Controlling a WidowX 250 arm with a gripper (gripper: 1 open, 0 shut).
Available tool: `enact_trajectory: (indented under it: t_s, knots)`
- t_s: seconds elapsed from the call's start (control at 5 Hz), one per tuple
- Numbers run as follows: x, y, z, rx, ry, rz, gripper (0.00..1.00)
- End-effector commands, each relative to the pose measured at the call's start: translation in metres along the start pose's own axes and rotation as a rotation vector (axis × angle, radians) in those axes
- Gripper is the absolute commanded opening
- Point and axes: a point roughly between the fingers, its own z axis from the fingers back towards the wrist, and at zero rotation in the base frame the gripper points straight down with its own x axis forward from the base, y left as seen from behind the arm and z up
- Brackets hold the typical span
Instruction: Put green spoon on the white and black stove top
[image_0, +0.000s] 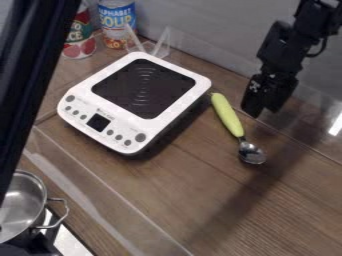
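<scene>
The green spoon lies flat on the wooden table, to the right of the stove, yellow-green handle toward the back and silver bowl toward the front. The white and black stove top sits left of centre with nothing on its black ringed surface. My gripper hangs just right of the spoon's handle, pointing steeply down, its dark fingers apart and holding nothing. Its fingertips are close to the table, beside the handle rather than around it.
Two cans stand at the back left behind the stove. A metal pot sits at the front left corner. A dark post crosses the left side of the view. Bare wood lies in front of the spoon.
</scene>
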Motion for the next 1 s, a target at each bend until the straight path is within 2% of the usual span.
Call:
enact_trajectory:
  t_s: [0.0,0.2,0.8]
  knots:
    - [0.0094,-0.0142,-0.0459,0.033,-0.008,0.053,1.0]
    - [0.0001,-0.0077,-0.0454,0.043,-0.002,0.049,1.0]
    - [0.005,-0.0158,-0.0443,0.061,-0.003,0.019,1.0]
